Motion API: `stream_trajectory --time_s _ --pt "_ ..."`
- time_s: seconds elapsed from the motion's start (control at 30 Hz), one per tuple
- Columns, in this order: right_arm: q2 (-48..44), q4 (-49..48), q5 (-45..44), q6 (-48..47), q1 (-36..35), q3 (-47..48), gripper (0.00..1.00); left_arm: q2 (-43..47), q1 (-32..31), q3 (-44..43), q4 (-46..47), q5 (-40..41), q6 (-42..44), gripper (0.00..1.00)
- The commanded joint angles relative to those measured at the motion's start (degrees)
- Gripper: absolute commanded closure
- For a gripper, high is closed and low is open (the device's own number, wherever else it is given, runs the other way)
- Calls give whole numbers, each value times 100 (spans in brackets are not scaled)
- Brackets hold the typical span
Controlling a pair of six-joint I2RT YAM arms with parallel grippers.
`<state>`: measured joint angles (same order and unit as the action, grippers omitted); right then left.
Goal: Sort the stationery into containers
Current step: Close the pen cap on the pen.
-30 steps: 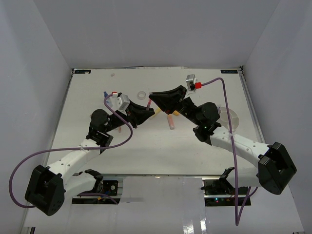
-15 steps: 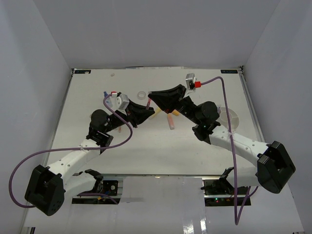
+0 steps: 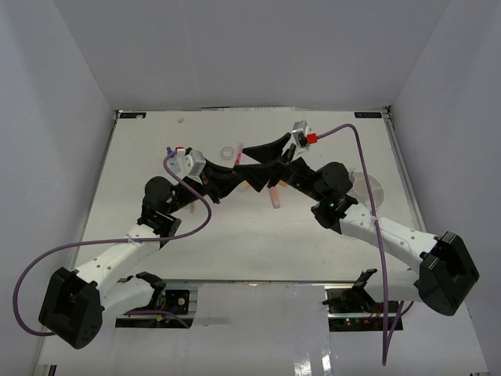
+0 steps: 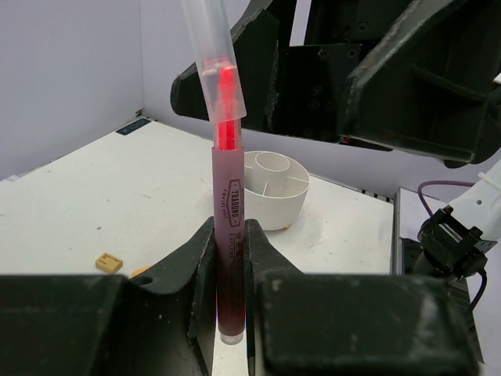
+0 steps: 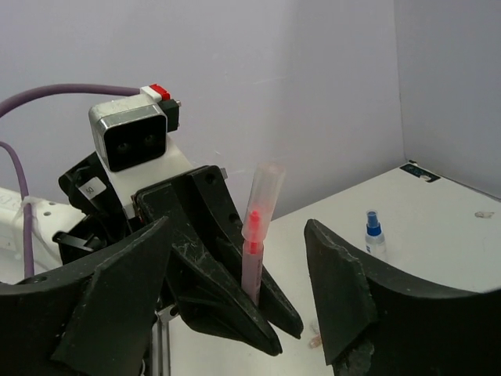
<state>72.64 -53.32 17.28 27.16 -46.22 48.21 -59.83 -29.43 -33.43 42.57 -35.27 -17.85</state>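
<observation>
My left gripper [image 4: 228,227] is shut on a red marker [image 4: 227,180] and holds it upright by its lower barrel. A translucent cap [image 4: 213,55] sits over the marker's red tip. My right gripper [image 5: 236,227] is open, with one finger on each side of the marker [image 5: 254,251] and touching nothing. In the top view both grippers meet mid-table, the left [image 3: 235,177] and the right [image 3: 249,163]. The round white divided tub [image 3: 368,190] stands at the right, and it also shows behind the marker as the tub [image 4: 274,192].
A clear tape ring [image 3: 228,151] lies just behind the grippers. A blue-capped bottle [image 5: 375,235] stands on the table, seen left of centre in the top view as the bottle [image 3: 169,151]. Pens [image 3: 274,196] lie under the right arm. A small tan eraser [image 4: 109,262] lies right of the left gripper.
My right gripper was shut at the marker's top end and has now opened, its fingers spread to either side. The left gripper still holds the marker.
</observation>
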Motion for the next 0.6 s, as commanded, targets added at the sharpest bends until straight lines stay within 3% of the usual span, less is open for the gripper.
stream_trajectory --time_s 0.0,0.2,0.4,0.57 --pt "-338 181 92 -272 -19 22 25 139 -19 -102 -3 116 97 100" --pt "-848 1714 -207 -903 7 276 9 182 -19 -243 -537 230 465 100" --pt "-1015 3684 -567 -1458 86 1181 7 306 -19 -436 -1197 301 1081 100" --pt "-639 5136 -734 -1644 86 2516 7 376 -28 -489 -1611 108 1406 100"
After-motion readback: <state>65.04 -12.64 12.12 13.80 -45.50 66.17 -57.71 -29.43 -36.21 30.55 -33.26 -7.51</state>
